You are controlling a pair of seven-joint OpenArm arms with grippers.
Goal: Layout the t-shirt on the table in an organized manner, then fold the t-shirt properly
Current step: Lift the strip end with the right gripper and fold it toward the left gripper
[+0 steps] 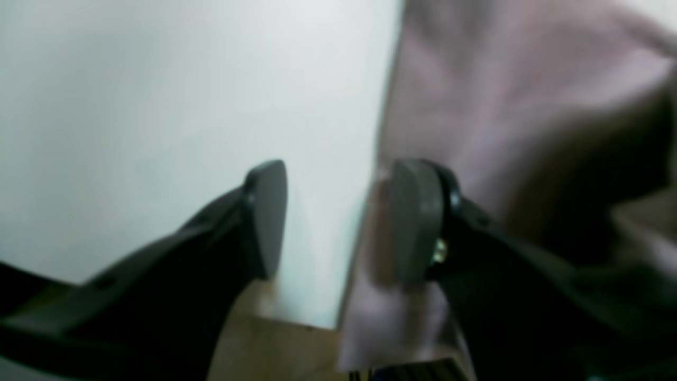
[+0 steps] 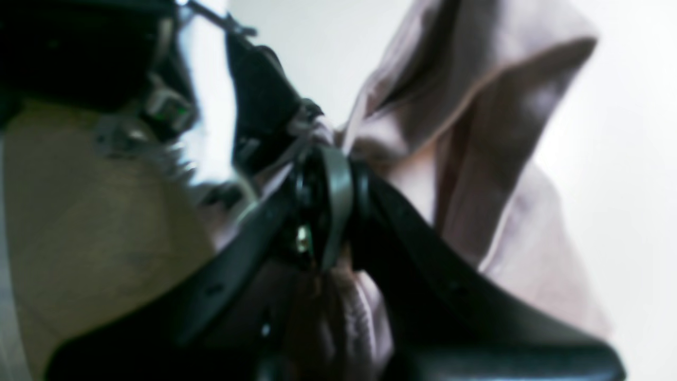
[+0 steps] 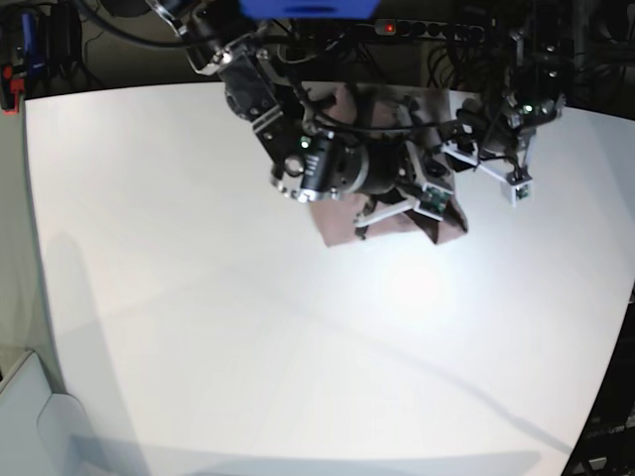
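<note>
The mauve-pink t-shirt (image 3: 339, 226) is bunched and lifted near the far edge of the white table (image 3: 248, 327), between the two arms. My right gripper (image 2: 329, 209) is shut on a fold of the t-shirt (image 2: 502, 159), which hangs from it in deep creases. My left gripper (image 1: 341, 222) is open beside the t-shirt (image 1: 502, 106). Its right pad (image 1: 415, 222) lies against the cloth's hanging edge, its left pad (image 1: 267, 217) is over bare table (image 1: 158, 106), and the gap between them holds no cloth.
Dark frames, cables and electronics (image 3: 446, 40) crowd the space behind the table's far edge. A tan wooden surface (image 1: 275, 344) shows below the table's rim in the left wrist view. The tabletop spreads wide toward the near side.
</note>
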